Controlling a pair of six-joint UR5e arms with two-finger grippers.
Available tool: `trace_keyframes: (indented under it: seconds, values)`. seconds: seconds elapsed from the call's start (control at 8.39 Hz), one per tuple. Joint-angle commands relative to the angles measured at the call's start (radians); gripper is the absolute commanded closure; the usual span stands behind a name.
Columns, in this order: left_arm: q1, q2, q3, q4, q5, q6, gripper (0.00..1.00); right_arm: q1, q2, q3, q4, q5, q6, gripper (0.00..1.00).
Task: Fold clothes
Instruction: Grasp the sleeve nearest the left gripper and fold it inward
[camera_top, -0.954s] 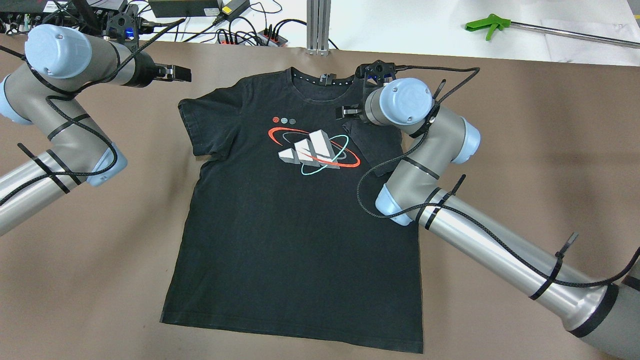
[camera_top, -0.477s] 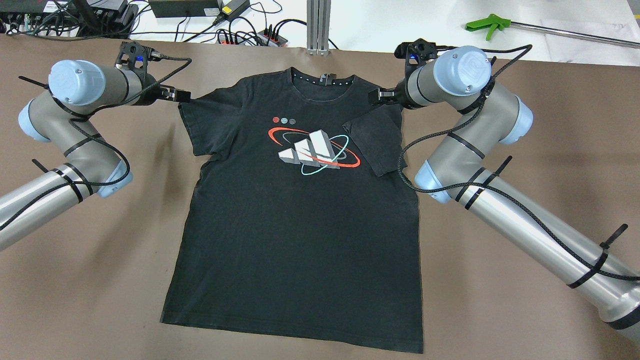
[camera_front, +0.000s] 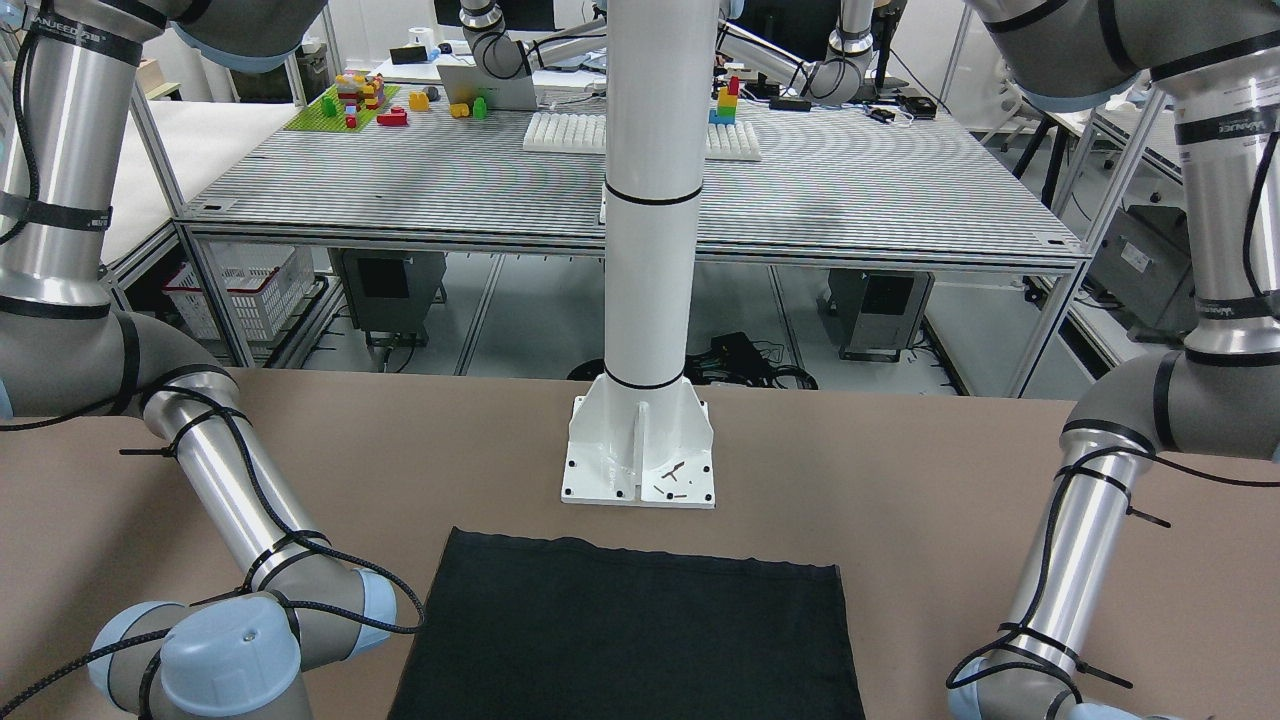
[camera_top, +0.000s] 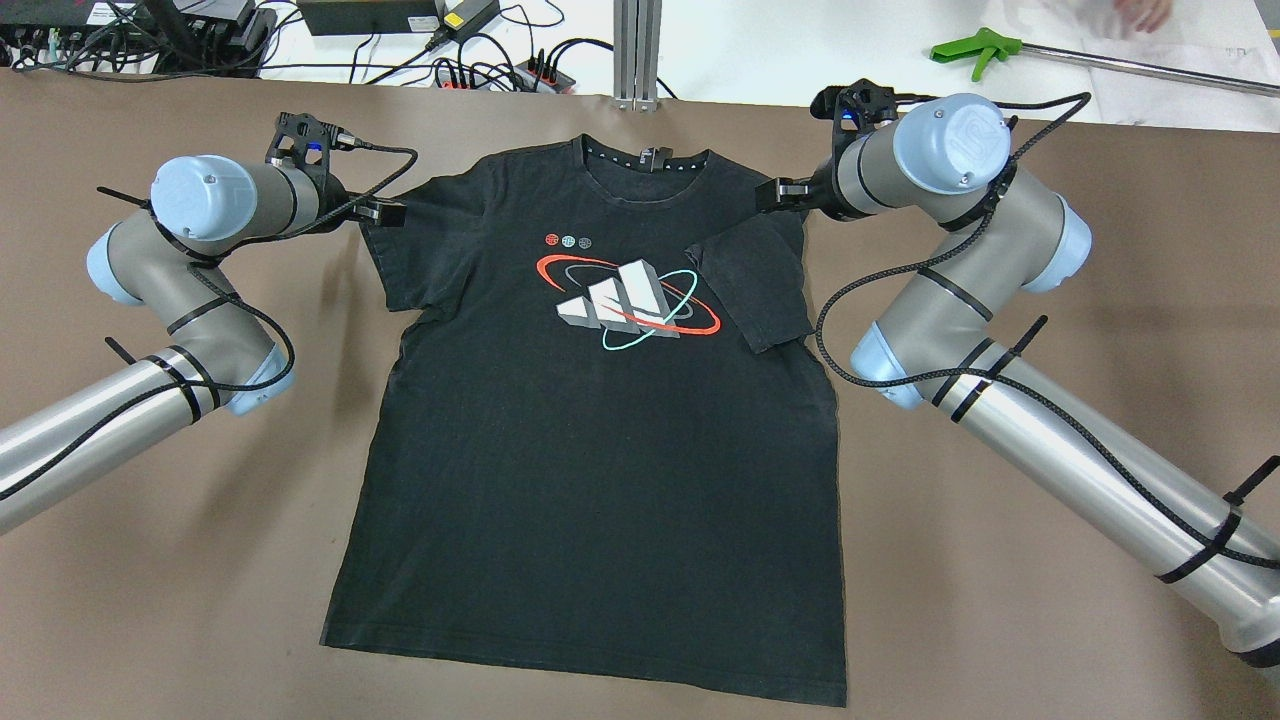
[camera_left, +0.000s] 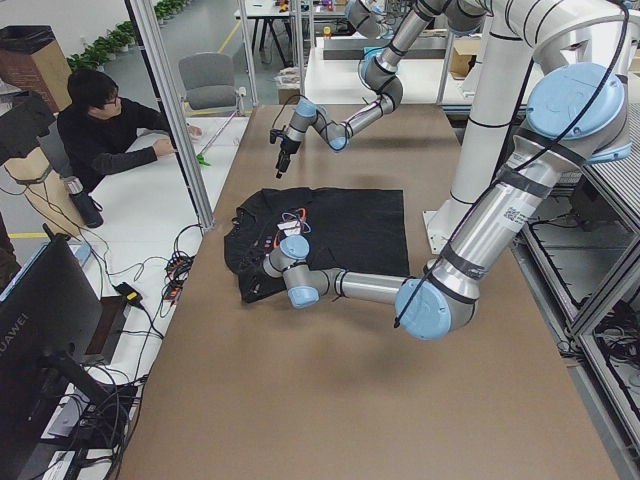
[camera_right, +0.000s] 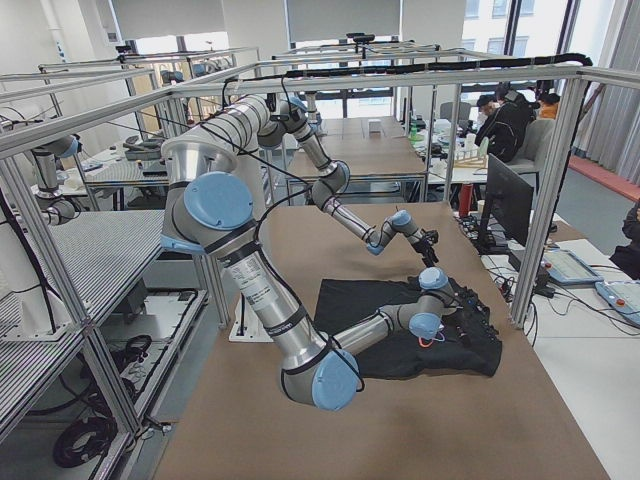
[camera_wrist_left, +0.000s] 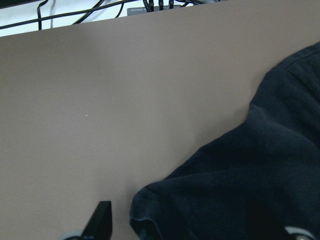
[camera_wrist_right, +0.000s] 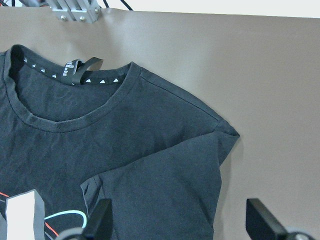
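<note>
Clothes: one black t-shirt, flat and face up at centre of the overhead frame on a matte brown table. Long axis runs top to bottom, with the collar toward the top edge and the hem near the bottom edge. Soft knit, stitched hem band, red/white/teal print on the chest. The sleeve on the frame's right is folded inward over the chest. The other sleeve, frame left, lies spread out.

Bare table is open on both sides of the shirt. At the top edge are cables and a green tool on a white bench. In the front-facing view the white pillar base stands just beyond the hem, not touching it.

Left gripper is at the tip of the spread sleeve, upper left. Its fingers are spread with the sleeve edge still below them. Right gripper is at the shoulder by the folded sleeve, upper right, with fingers wide apart and holding nothing.
</note>
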Motion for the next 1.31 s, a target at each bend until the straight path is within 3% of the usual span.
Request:
trace_keyframes:
  seconds: [0.0,0.36,0.48,0.6,0.83,0.95,1.07,1.19]
  values:
    - [0.005,-0.013,0.041,-0.007,0.005,0.001,0.05,0.000,-0.013,0.003,0.002,0.000,0.002,0.06]
    - [0.005,-0.012,0.057,-0.009,-0.003,0.007,0.06,0.000,-0.029,0.023,0.002,-0.001,0.004,0.06]
    - [0.005,-0.012,0.057,-0.009,-0.003,0.007,0.10,0.000,-0.029,0.023,0.002,-0.001,0.005,0.06]
    - [0.005,-0.012,0.058,-0.007,-0.006,0.006,0.20,0.000,-0.041,0.024,0.003,-0.003,0.004,0.06]
    - [0.005,-0.012,0.064,-0.007,-0.006,0.006,0.64,0.000,-0.041,0.024,0.005,-0.003,0.005,0.06]
    - [0.005,-0.013,0.066,-0.007,-0.006,0.006,0.72,0.000,-0.045,0.024,0.005,-0.004,0.005,0.06]
    - [0.007,-0.015,0.073,-0.007,-0.006,0.006,0.73,0.000,-0.047,0.024,0.005,-0.004,0.004,0.06]
    - [0.007,-0.016,0.074,-0.007,-0.006,0.006,0.85,0.000,-0.047,0.024,0.005,-0.006,0.002,0.06]
